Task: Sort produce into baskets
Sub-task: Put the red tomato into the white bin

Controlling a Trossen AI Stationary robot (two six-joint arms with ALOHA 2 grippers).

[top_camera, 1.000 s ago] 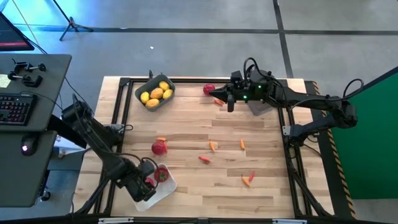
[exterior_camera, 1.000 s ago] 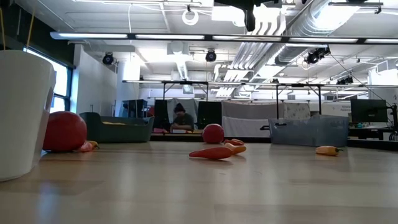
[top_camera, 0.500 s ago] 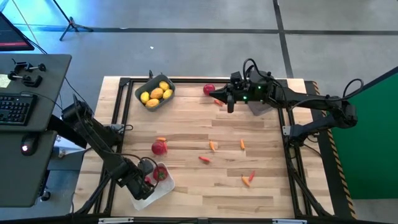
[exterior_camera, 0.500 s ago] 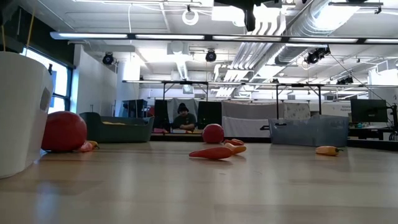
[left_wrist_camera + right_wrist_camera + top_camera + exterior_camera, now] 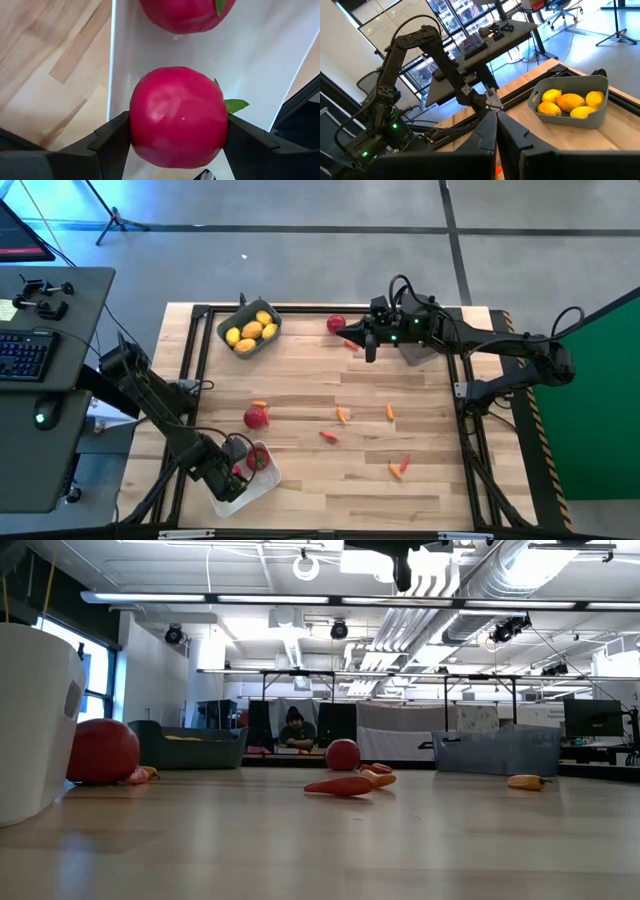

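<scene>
Left gripper [image 5: 177, 150] grasps a red fruit [image 5: 177, 124] over the white basket [image 5: 280, 60] — right gripper [image 5: 496, 131] clenched.

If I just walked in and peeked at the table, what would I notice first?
Probably the big red fruit sitting between the fingers of the left gripper, right over the white basket at the table's near left corner, with another red fruit already inside. Next, the blue-grey basket full of yellow lemons at the far left, and little orange peppers scattered mid-table.
</scene>
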